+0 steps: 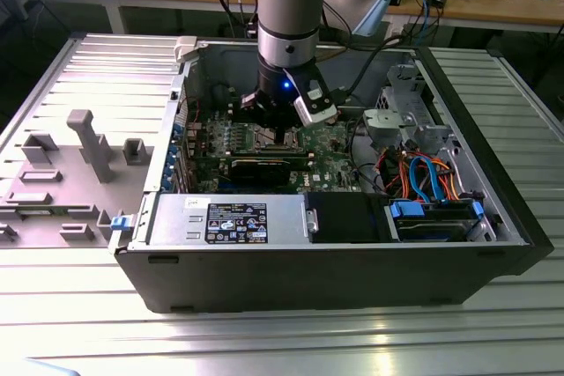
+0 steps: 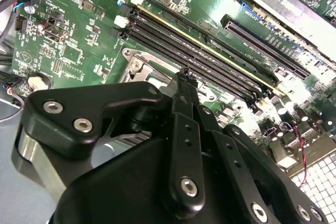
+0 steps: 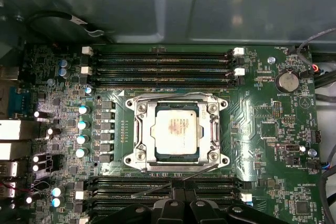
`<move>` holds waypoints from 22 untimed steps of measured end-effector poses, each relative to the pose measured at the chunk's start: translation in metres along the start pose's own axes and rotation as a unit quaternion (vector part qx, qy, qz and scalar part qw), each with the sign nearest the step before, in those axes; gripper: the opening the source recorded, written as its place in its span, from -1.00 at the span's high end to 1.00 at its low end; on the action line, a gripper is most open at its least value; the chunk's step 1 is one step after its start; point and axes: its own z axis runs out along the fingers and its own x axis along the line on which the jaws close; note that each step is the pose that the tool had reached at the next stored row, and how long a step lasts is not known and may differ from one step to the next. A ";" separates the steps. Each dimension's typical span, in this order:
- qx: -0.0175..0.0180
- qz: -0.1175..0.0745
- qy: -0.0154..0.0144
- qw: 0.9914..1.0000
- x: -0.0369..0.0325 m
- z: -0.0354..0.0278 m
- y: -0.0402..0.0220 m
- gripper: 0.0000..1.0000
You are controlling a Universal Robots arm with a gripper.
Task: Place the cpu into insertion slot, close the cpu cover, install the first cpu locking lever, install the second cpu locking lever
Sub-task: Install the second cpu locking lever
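Green motherboard (image 3: 262, 103) fills my view: cpu (image 3: 176, 130) seated in insertion slot (image 3: 137, 129), cpu cover (image 3: 212, 129) closed, just beyond my fingers (image 3: 176, 199); they are shut.

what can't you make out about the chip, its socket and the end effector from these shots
- Socket contacts: in the first wrist view the chip lies over them inside the metal frame.
- Socket in the exterior view: the arm stands over it.
- Lever end: runs behind the end effector in the first wrist view.
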 end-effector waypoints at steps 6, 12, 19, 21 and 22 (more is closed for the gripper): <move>0.000 0.000 0.000 1.000 0.0000 0.0000 0.0000 0.78; -0.002 0.000 0.002 1.000 0.0000 -0.0001 -0.0001 0.78; -0.009 0.002 0.017 1.000 0.0015 0.0014 -0.0041 0.78; -0.009 0.002 0.017 1.000 0.0017 0.0016 -0.0042 0.78; -0.009 0.002 0.017 1.000 0.0017 0.0016 -0.0042 0.78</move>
